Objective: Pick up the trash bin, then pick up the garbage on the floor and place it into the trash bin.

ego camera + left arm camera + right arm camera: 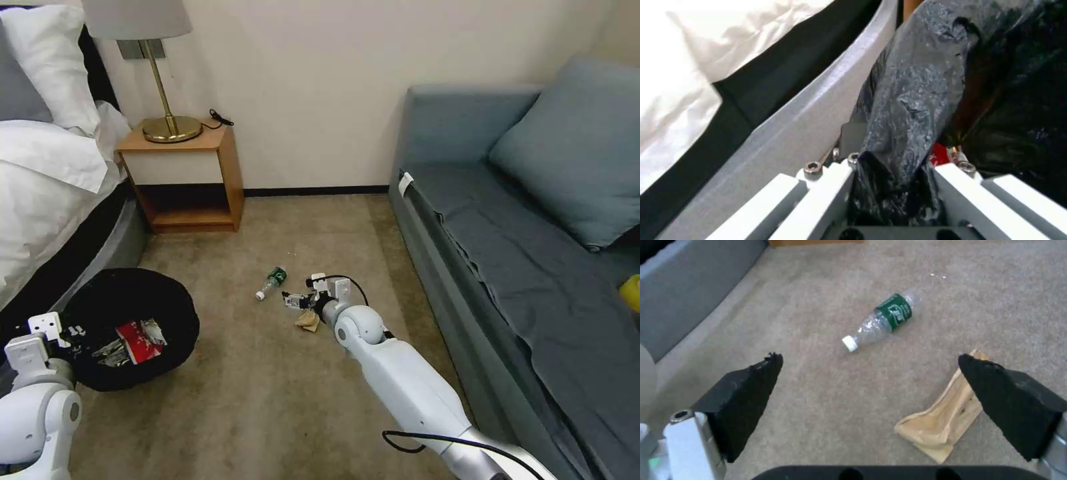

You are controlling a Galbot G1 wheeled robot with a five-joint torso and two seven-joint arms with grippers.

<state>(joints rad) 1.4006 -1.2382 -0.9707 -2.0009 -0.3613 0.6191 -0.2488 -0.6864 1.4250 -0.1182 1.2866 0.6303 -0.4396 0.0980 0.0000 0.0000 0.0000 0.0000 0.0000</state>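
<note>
1. Head view: holding the trash bin (130,330) off to the left, next to the bed (47,200), with the left gripper (40,333) at its rim. Already sitting inside the bin: a red-and-white carton (140,340) plus a bit of crinkly wrapper (110,353).
2. Left wrist view: pinching a fold of the black bag (907,110) over the bin's rim, jaws pressed in on it from both sides. Looking like a solid enough hold.
3. Reaching the right gripper (293,300) out low over the carpet (267,400), mid-floor, between the bed and the sofa (533,233).
4. Right wrist view: fingers (746,390) spread wide, gripping nothing. Lying ahead between them, the clear bottle (882,321) with the green label, on its side; just beside one pad, the crumpled tan paper (942,420), apparently not touching.
5. Step in hand, best guess: collecting floor garbage, two pieces down, bottle and paper left.
6. Next move probably needing: picking one target, centring the jaws over it, dropping to carpet level, closing. Worth watching for the bottle rolling away when nudged.
</note>
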